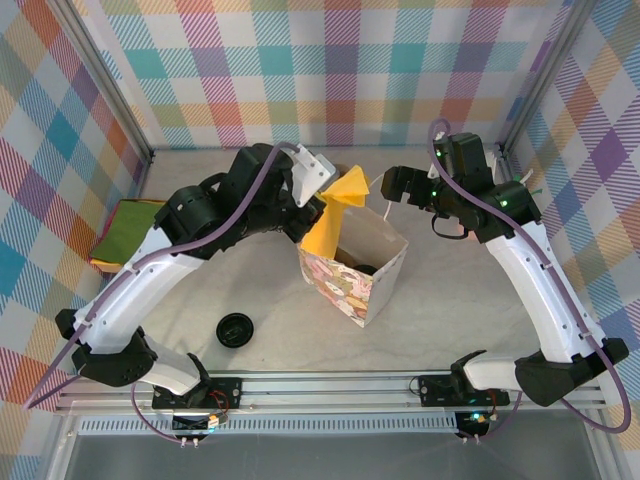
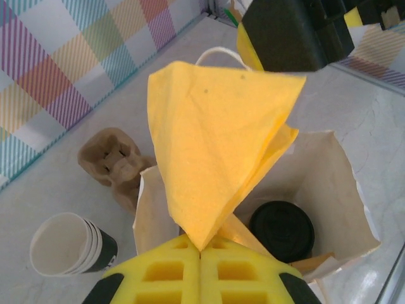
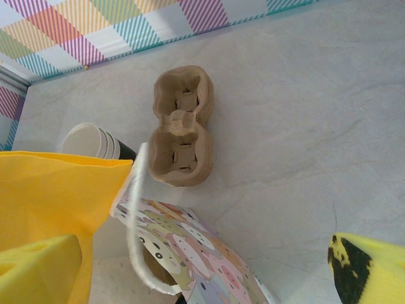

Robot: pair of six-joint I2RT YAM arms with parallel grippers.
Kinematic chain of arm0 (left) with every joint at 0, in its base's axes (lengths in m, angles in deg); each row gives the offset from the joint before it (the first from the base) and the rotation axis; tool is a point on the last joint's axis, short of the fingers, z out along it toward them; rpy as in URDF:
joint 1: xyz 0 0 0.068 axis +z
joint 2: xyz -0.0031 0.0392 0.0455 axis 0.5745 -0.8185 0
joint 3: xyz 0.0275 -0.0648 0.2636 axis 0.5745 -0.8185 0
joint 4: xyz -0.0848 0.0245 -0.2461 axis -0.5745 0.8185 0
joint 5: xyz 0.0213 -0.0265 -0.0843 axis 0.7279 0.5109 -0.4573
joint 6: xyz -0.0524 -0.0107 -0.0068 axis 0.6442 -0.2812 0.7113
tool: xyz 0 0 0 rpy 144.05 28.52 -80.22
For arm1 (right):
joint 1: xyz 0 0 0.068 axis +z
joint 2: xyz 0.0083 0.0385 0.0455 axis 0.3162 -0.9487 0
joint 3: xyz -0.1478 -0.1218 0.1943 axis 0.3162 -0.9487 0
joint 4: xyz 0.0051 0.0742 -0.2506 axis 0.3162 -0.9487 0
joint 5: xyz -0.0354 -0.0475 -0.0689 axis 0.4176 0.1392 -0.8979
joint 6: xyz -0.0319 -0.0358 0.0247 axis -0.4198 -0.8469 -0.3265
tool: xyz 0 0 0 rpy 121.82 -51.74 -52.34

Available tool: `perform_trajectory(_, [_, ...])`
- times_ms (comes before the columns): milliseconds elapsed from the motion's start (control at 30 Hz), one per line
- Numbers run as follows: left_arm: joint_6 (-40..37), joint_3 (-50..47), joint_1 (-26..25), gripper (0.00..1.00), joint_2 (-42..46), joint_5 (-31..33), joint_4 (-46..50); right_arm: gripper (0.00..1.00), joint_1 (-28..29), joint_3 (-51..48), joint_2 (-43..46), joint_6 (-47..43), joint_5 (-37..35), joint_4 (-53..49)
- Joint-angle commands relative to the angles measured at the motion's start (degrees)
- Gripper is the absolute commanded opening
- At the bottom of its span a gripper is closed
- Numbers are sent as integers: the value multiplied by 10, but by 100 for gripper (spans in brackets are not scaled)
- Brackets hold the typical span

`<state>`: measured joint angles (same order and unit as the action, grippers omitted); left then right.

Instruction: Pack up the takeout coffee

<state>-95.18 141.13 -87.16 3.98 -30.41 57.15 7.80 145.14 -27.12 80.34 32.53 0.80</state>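
Black plastic first: the loose lid [image 1: 235,329] lies near me on the left, and I leave it alone. My left claw [image 2: 200,252] is pressed together on the middle of the yellow napkin [image 2: 215,145], which hangs over the open mouth of the paper bag [image 2: 329,171]. The takeout coffee [image 2: 281,229] stands upright inside the bag at its right side, lid on. I judge the step to be tucking the napkin in. To do it well I should bring the hanging tip down into the free space left of the cup, clear of the bag's rim, and let go only once most of the sheet is below the edge. Further right, my right claw [image 1: 392,185] hovers spread wide beside the bag, holding nothing; it could steady the far wall.
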Motion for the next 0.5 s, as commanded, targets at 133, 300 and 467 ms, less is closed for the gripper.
perform_trajectory(133, [20,-20,-4,0,-9,-28,0,99,-3,0,0,5,7,-1])
perform_trajectory(300, [32,-21,-4,0,-34,-51,-14,99,-3,-6,2,4,8,-2])
perform_trajectory(467, [53,-29,-4,1,-65,-72,-31,99,-3,-15,5,7,11,1])
